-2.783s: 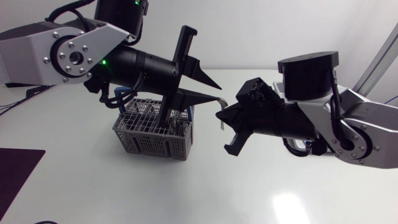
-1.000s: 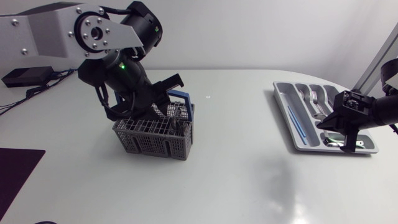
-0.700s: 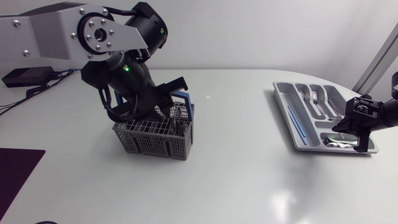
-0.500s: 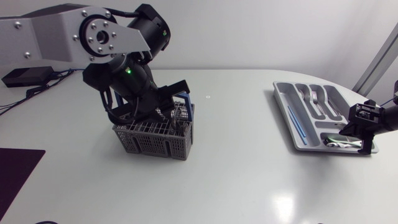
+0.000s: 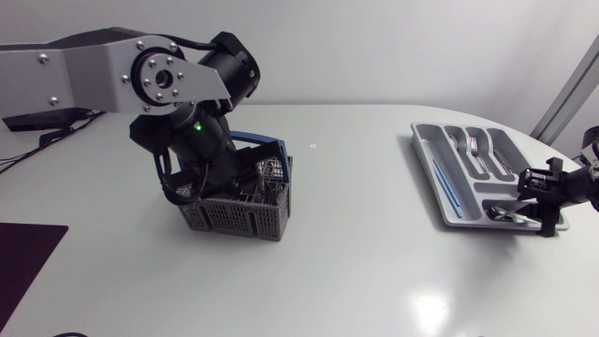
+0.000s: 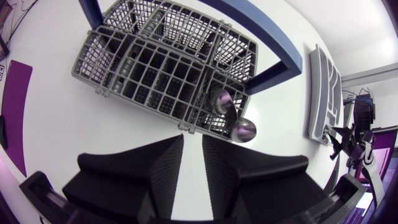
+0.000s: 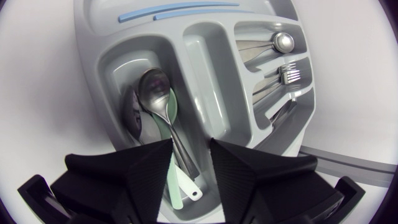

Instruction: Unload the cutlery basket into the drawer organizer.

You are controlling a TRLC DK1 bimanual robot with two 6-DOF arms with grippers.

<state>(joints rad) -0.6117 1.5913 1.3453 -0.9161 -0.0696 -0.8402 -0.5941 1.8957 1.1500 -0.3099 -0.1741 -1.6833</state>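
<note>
The head view shows my left arm [image 5: 94, 75] coming in over the cutlery basket [image 5: 234, 217]. Its dark wrist covers most of the basket's top, so my left hand cannot be made out there. The left wrist view fills that in: my left hand [image 6: 193, 138] hangs above the basket's rim. Its two fingers are only a narrow slit apart, with nothing between them and nothing touched. Ahead of the fingers, in a corner cell of the grey grid, two spoons [image 6: 231, 117] stand bowl-up, close to one foot of the blue handle [image 6: 261, 28]. I cannot tell what the other cells hold.

The head view alone shows the whole layout. The drawer organizer [image 5: 426, 173] lies well apart from the basket on the white surface [image 5: 356, 262], with my right hand [image 5: 543, 195] at the organizer's near corner. Its contents can largely be made out from there.

In the right wrist view my right hand hovers over one compartment, fingers moderately apart and gripping nothing. A metal spoon [image 7: 155, 87] and a pale green spoon [image 7: 161, 127] lie together there, their handles running under the gap. In separate slots beyond an empty one lie spoons, forks [image 7: 289, 76] and knives, and in the farthest slot two blue sticks [image 7: 180, 11].
</note>
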